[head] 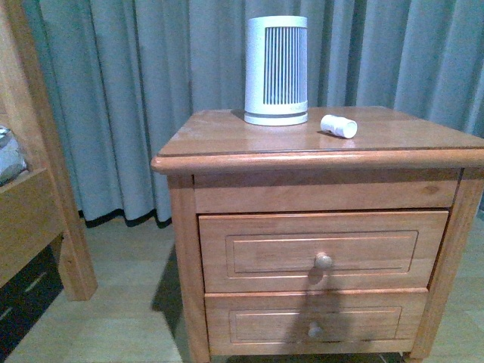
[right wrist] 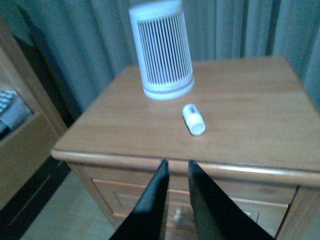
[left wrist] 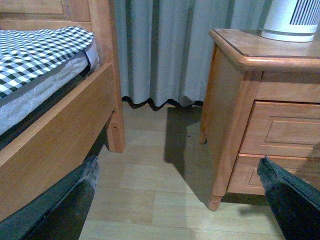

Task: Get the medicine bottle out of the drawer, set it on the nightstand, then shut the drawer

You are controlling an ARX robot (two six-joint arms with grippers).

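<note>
The medicine bottle (head: pixel 339 125) (right wrist: pixel 193 119) lies on its side on top of the nightstand (head: pixel 249 140) (right wrist: pixel 250 115) (left wrist: pixel 227 100). The top drawer (head: pixel 324 252) (left wrist: pixel 285 130) sits flush in the cabinet, its round knob showing. My right gripper (right wrist: pixel 176 162) is slightly open and empty, hovering in front of the nightstand's front edge, short of the bottle. My left gripper (left wrist: pixel 180 172) is open with nothing between its fingers, raised to about the height of the nightstand top, in front of the gap between the bed and the nightstand. Neither arm appears in the front view.
A tall white ribbed appliance (head: pixel 276 69) (right wrist: pixel 161 50) stands at the back of the nightstand top, close behind the bottle. A wooden bed frame (head: pixel 34 197) (left wrist: pixel 60 130) with a checked cover stands to the left. Grey curtains (head: pixel 136 91) hang behind. The shallower bottom drawer (head: pixel 314 321) is closed.
</note>
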